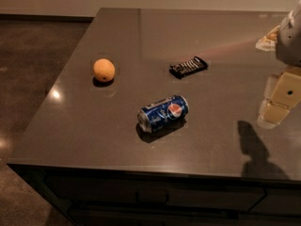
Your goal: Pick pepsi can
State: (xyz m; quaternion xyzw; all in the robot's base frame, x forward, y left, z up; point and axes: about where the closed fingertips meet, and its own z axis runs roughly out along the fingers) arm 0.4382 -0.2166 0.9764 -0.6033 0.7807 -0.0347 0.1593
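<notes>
The pepsi can (163, 113) lies on its side near the middle of the dark grey table (94, 121), blue with the round Pepsi logo facing up and a silver end toward the left. My gripper (273, 113) hangs at the right edge of the view, above the table and well to the right of the can, apart from it. It holds nothing that I can see.
An orange (104, 70) sits at the left of the can, further back. A dark snack bar wrapper (188, 67) lies behind the can. The pale thing at the far right is a finger of my gripper. The table's front edge runs below the can; bare floor is at the left.
</notes>
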